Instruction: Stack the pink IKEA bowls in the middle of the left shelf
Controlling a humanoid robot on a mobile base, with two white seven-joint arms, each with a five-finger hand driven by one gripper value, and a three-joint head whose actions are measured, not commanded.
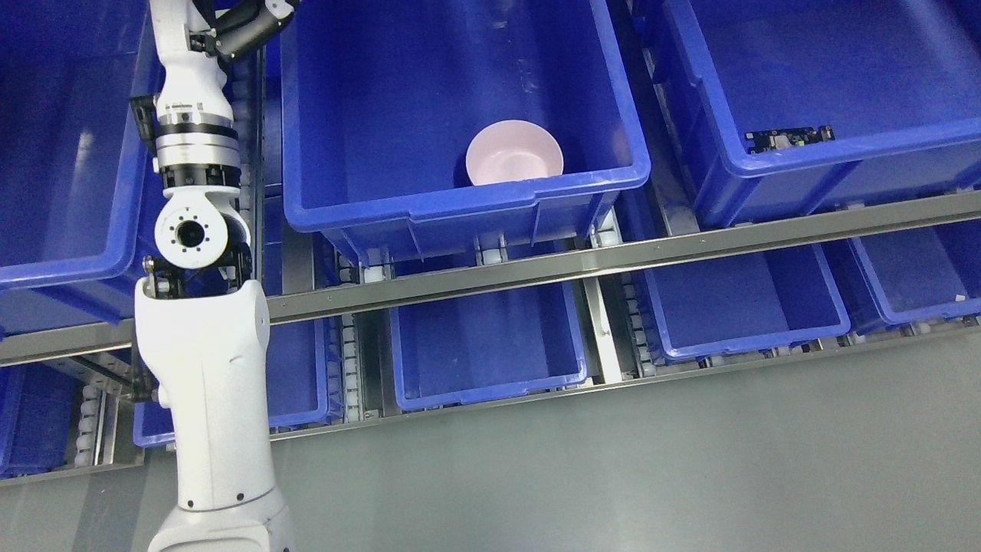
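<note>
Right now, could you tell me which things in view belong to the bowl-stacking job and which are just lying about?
Belongs to the job:
- pink bowl, alone near the front wall
- middle blue bin holding it
- left arm, reaching up out of frame

Just lying about:
- small circuit board in the right blue bin
- lower-shelf bins

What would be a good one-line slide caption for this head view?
A lone pink bowl sits in the front right corner of a blue bin while the robot's left arm reaches up beside it.
</note>
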